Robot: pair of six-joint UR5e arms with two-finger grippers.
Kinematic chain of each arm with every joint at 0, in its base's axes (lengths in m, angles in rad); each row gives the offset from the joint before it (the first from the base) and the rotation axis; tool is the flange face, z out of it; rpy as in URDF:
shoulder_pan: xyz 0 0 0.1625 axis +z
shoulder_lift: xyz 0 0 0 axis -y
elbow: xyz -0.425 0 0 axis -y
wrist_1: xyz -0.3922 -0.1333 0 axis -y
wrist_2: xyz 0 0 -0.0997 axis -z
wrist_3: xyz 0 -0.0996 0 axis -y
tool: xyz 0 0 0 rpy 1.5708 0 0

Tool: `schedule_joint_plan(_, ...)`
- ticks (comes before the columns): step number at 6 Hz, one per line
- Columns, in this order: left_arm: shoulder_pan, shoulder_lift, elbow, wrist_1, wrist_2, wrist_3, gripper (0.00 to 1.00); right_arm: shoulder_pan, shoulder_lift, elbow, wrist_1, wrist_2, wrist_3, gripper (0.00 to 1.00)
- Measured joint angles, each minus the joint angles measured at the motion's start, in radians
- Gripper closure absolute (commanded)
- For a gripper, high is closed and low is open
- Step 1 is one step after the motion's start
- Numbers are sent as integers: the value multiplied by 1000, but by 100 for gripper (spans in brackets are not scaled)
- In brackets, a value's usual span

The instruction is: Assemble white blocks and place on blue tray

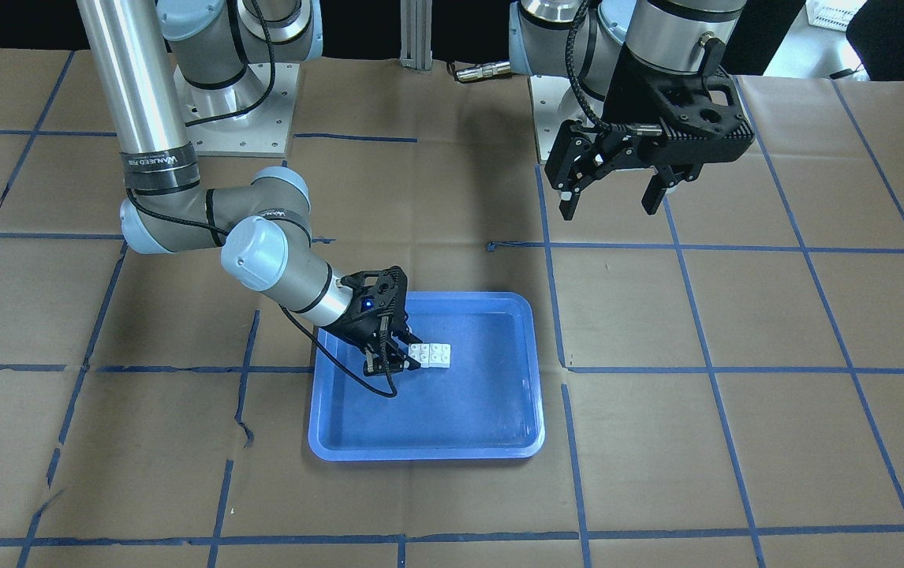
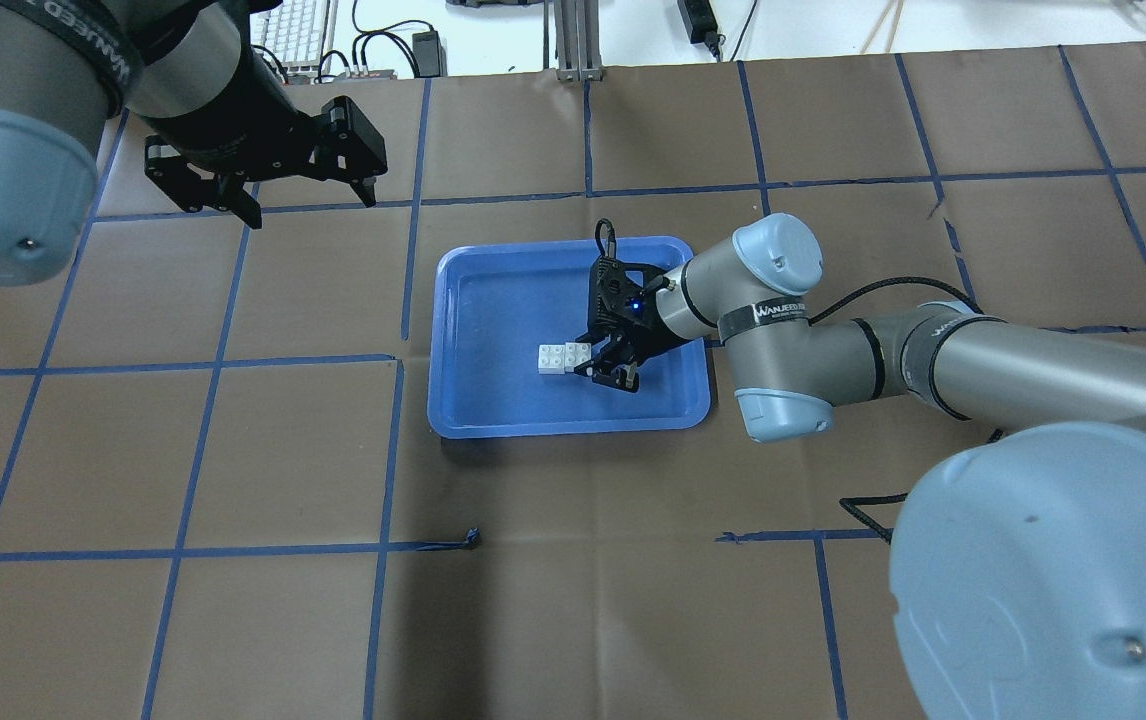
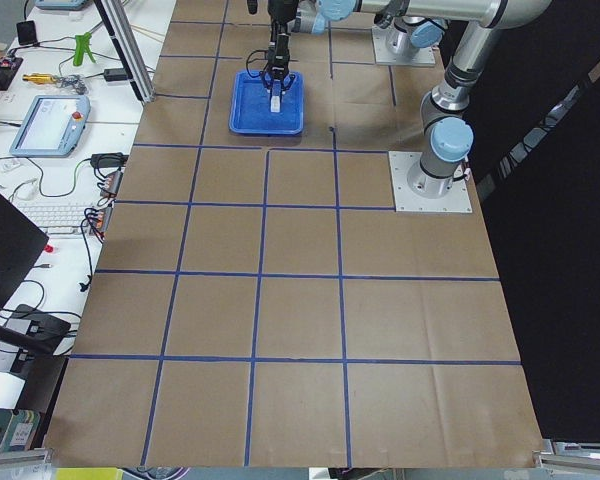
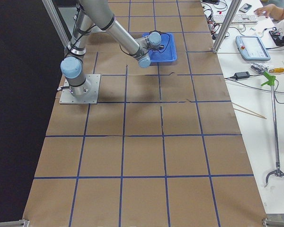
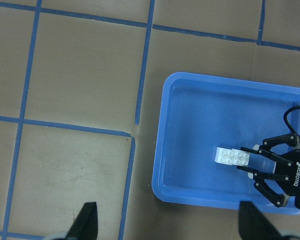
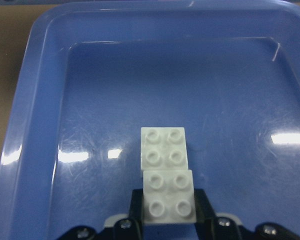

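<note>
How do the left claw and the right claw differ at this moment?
The left claw is open and empty; the right claw grips one end of the white blocks. The left claw hangs above the table, away from the blue tray; the right claw is down inside it. Both are black and two-fingered.

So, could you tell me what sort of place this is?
Likely a robotics lab: a brown paper-covered table gridded with blue tape, grey robot arms bolted down, a white keyboard alongside.
</note>
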Motion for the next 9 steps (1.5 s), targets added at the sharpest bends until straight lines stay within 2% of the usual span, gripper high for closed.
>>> schedule_joint_plan(7,-1,0,0,1,2,0,1,11,3,-4,-4,0,4,63)
schedule_joint_plan(9,-1,0,0,1,2,0,1,11,3,-3,-3,-1,5,52)
